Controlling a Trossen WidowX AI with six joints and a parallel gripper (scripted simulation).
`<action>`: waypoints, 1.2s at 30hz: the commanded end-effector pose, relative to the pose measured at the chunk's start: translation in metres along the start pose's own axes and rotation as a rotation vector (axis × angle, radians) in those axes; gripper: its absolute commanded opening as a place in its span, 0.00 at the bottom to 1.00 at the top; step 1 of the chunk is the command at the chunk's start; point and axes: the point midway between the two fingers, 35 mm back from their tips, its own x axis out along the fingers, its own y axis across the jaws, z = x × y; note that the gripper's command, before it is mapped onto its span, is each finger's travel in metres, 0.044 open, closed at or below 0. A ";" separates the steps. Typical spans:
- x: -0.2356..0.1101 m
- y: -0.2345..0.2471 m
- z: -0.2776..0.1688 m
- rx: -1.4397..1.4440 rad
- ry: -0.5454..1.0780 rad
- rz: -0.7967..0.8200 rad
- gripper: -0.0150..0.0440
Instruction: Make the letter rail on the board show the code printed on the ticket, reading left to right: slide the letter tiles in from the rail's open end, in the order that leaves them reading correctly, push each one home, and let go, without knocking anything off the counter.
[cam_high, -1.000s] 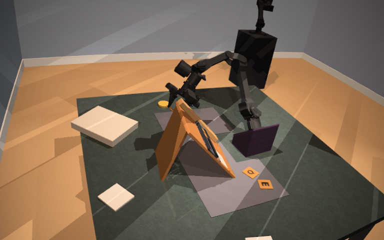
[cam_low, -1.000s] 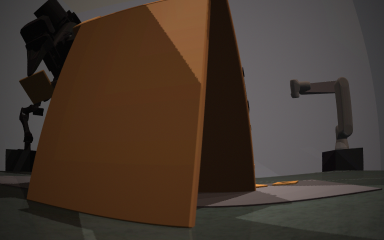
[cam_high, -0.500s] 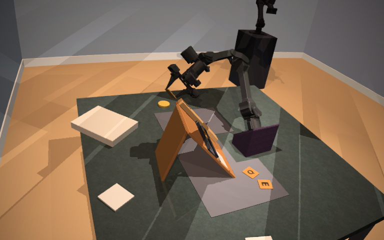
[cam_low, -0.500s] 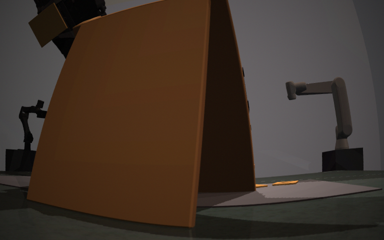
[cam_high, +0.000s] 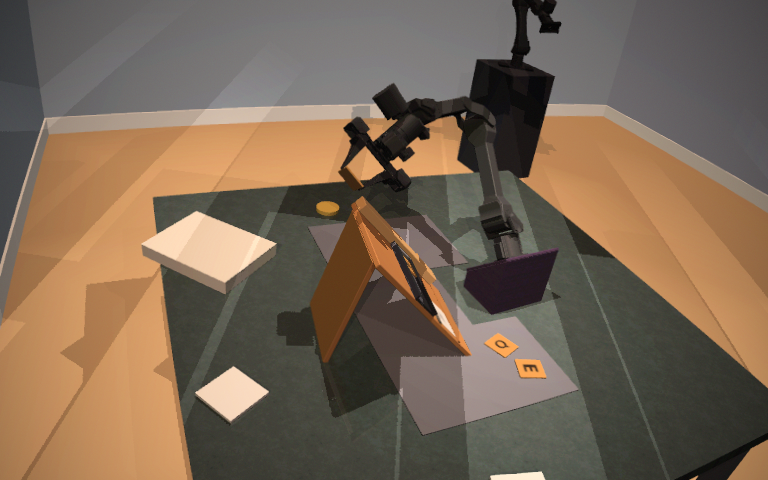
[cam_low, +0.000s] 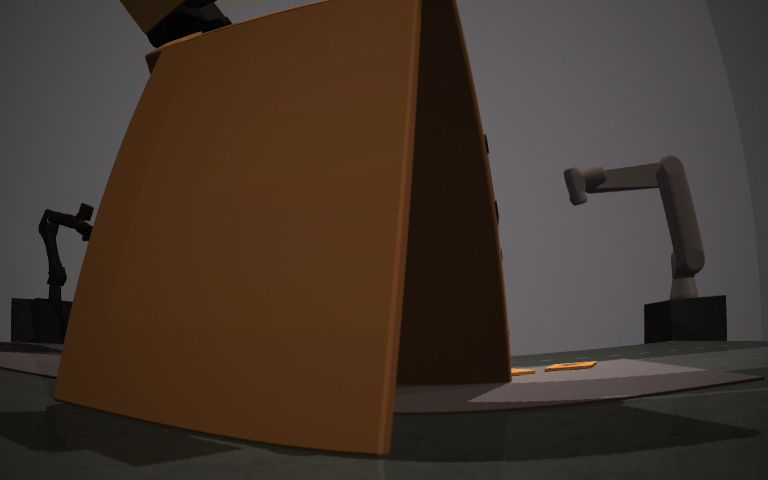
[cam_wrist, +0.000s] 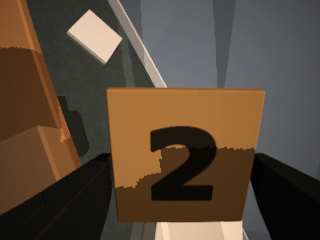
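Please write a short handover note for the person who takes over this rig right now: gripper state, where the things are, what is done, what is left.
Gripper: shut on the "2" tile, raised in the air just beyond the upper end of the board.
Tiles "Q" and "E": flat on the grey mat, near the board's lower end.
Done: the "2" tile is picked up.
Left: slide it into the rail, push home, release; then the other tiles. The ticket code is unreadable here.

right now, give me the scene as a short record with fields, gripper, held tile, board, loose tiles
gripper: gripper shut on the 2 tile, raised beyond the board's upper end
held tile: orange, marked 2, clear of the rail
board: orange A-frame board standing on the grey mat, dark rail on its sloped face
loose tiles: Q tile and E tile flat on the mat
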 end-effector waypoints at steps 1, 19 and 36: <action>-0.004 -0.003 0.015 0.082 -0.020 -0.016 0.25; 0.014 0.035 0.075 0.399 0.026 0.102 0.25; 0.051 0.100 0.130 0.658 0.217 0.159 0.25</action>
